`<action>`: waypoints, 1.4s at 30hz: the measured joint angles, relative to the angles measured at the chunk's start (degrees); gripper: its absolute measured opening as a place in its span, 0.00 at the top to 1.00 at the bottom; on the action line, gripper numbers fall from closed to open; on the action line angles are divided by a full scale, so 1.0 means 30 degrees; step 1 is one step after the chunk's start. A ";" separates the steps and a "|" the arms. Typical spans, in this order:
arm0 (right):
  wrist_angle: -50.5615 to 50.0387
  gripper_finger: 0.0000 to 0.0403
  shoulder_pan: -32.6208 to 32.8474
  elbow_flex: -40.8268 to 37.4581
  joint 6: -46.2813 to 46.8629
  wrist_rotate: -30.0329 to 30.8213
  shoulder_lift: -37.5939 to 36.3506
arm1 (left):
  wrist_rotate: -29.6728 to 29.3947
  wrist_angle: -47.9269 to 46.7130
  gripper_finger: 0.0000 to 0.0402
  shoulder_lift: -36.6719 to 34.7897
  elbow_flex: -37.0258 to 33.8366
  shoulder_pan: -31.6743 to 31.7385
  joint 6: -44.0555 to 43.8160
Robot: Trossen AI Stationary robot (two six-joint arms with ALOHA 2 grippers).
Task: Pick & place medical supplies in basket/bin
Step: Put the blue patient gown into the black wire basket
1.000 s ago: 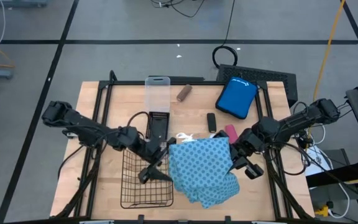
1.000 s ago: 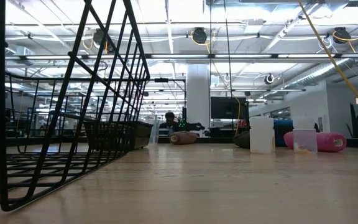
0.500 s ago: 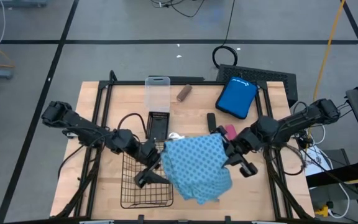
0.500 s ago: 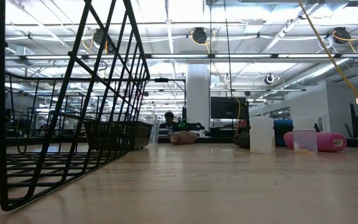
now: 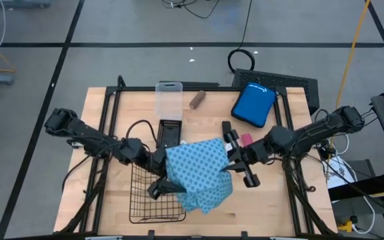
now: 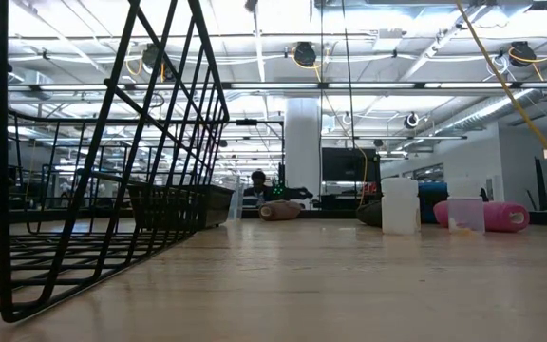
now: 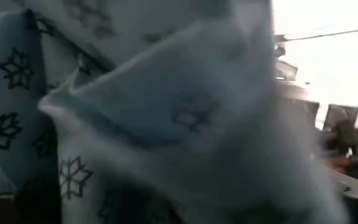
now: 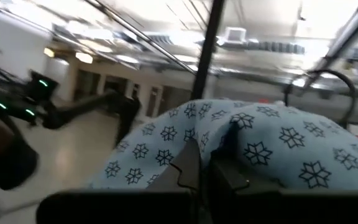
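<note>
The teal patterned cloth (image 5: 199, 175) hangs between my two grippers, above the right side of the black wire-mesh basket (image 5: 145, 197). My left gripper (image 5: 166, 179) is at the cloth's left edge, one finger covered by cloth. My right gripper (image 5: 233, 160) is at the cloth's right edge, shut on it. The cloth fills the left wrist view (image 7: 135, 112) and shows in the right wrist view (image 8: 241, 155). The pink roll (image 5: 247, 140), the black block (image 5: 227, 128) and the brown roll (image 5: 197, 100) lie on the table. Two white-capped vials (image 6: 399, 206) stand near the pink roll (image 6: 501, 216). My left gripper is at the cloth's left edge (image 5: 173, 167), coming level from the table's left; the cloth drapes over one finger and hides the place of contact. The cloth hangs clear of the table. My right gripper pinches a bunched fold at the cloth's right edge (image 8: 229, 140), coming level from the table's right. Several layers gather at the fingers. The cloth hangs slack below and is clear of the table.
A small black tray (image 5: 171, 133) and a clear plastic box (image 5: 169, 100) stand beyond the basket. A blue pouch (image 5: 253, 103) lies at the far right. Bare table shows at the near right.
The right gripper has gone toward the table's left edge with the cloth; the left one has hardly moved. The cloth has come from the table's middle right to above the basket's right side and has bunched narrower.
</note>
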 joint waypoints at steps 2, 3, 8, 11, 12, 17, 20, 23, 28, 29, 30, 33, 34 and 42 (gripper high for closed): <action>-0.0484 1.00 -0.0007 0.0000 -0.0212 0.0615 -0.0090 | 0.0253 0.0114 0.19 0.0000 0.0000 0.0053 -0.0318; -0.0714 1.00 -0.0007 0.0000 -0.0233 0.0641 -0.0184 | 0.0614 0.0223 0.19 0.0000 0.0000 0.0098 -0.0314; -0.1048 1.00 -0.0001 0.0000 -0.0716 0.0693 -0.0404 | 0.2492 0.1245 0.19 -0.0097 0.0000 0.0057 -0.0327; -0.1584 1.00 -0.0002 0.0000 -0.1007 0.1409 -0.0580 | 0.2743 0.1253 0.19 -0.0109 0.0000 0.0050 -0.0414; -0.1647 1.00 0.0007 0.0000 -0.1124 0.1857 -0.0617 | 0.2739 0.1278 0.19 -0.0109 0.0000 0.0005 -0.0436; -0.1857 1.00 0.0007 0.0000 -0.1173 0.2708 -0.0641 | 0.1231 0.1372 0.19 -0.0109 0.0000 -0.0152 -0.0421; -0.1886 1.00 0.0022 0.0000 -0.1173 0.2722 -0.0641 | 0.0745 0.0986 0.19 -0.0109 0.0000 -0.0072 -0.0335; -0.1783 1.00 0.0022 0.0000 -0.1264 0.2780 -0.0641 | 0.0607 0.0968 0.19 -0.0109 0.0000 -0.0056 -0.0278; -0.1781 1.00 0.0584 0.0000 -0.3126 0.5462 -0.0641 | 0.0490 0.0909 0.19 -0.0109 0.0000 -0.0037 -0.0026; -0.1786 1.00 0.0823 0.0000 -0.3807 0.6153 -0.0641 | 0.0457 0.0876 0.19 -0.0109 0.0000 -0.0018 0.0108; -0.1781 1.00 0.1100 0.0000 -0.4435 0.6914 -0.0641 | 0.0457 0.0865 0.19 -0.0109 0.0000 0.0006 0.0205; -0.1899 1.00 0.1952 0.0000 -0.5836 0.9101 -0.0722 | 0.0467 0.0847 0.19 -0.0109 0.0000 0.0105 0.0225; -0.1934 1.00 0.2179 0.0000 -0.6103 0.9531 -0.0749 | 0.0474 0.0846 0.19 -0.0109 0.0000 0.0146 0.0225; -0.2601 1.00 0.2659 -0.0007 -0.5054 0.9346 -0.0765 | 0.0552 0.0843 0.19 -0.0109 0.0000 0.0522 0.0123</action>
